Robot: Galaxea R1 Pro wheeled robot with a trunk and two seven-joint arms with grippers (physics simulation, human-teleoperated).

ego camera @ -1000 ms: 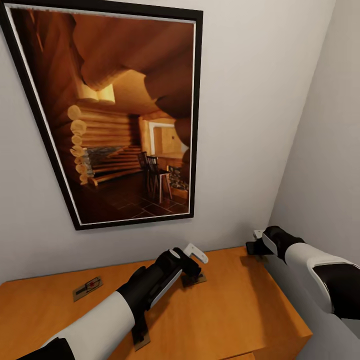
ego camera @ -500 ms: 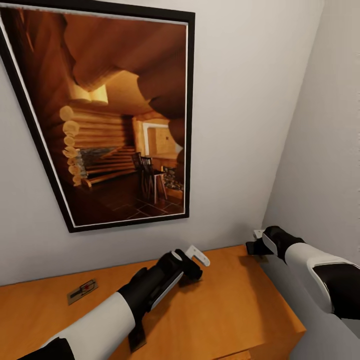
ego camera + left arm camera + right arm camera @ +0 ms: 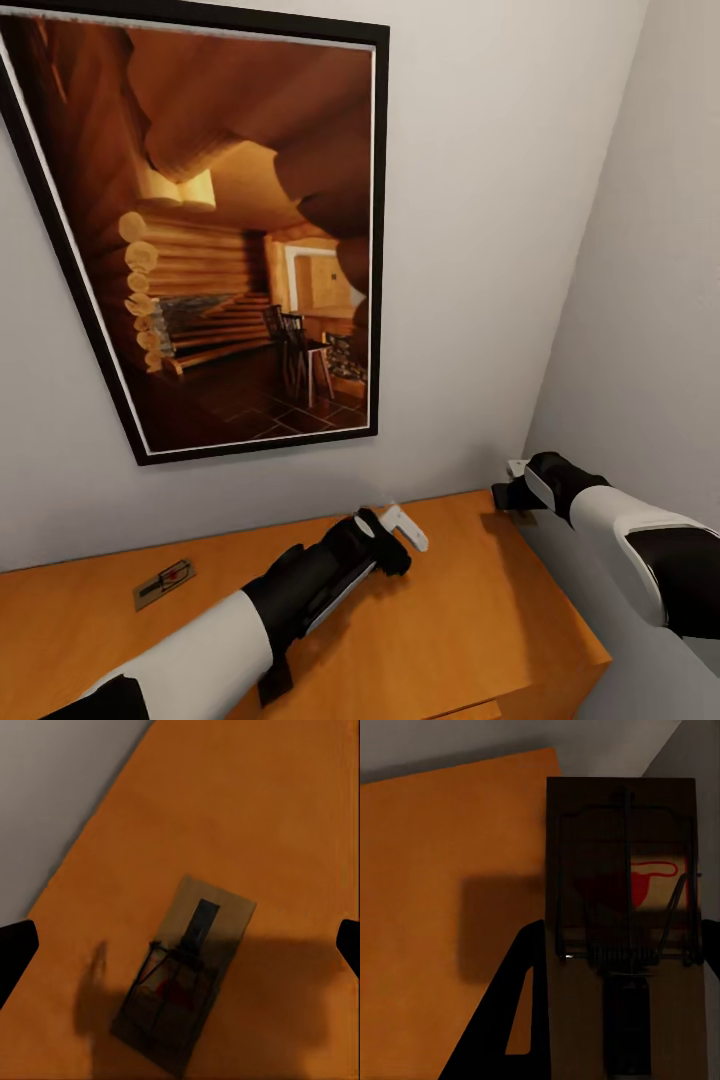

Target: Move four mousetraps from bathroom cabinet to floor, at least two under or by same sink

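The cabinet (image 3: pixel 470 610) served as counter. Over half a second the left tool (image 3: pixel 400 535) had slid right and slightly back, released, above a mousetrap (image 3: pixel 184 971); the right tool (image 3: pixel 510 495) gripped another mousetrap (image 3: pixel 622 937), ready for carrying.

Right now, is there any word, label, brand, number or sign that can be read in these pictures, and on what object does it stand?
None: no view shows any readable text.
Framed picture on the wall: a log cabin room, no caption or lettering.
Mousetrap under the left gripper: red spot, no print.
Mousetrap in the right gripper's jaws: a red mark, too dark to tell if it is lettering.
Cabinet: plain wood.
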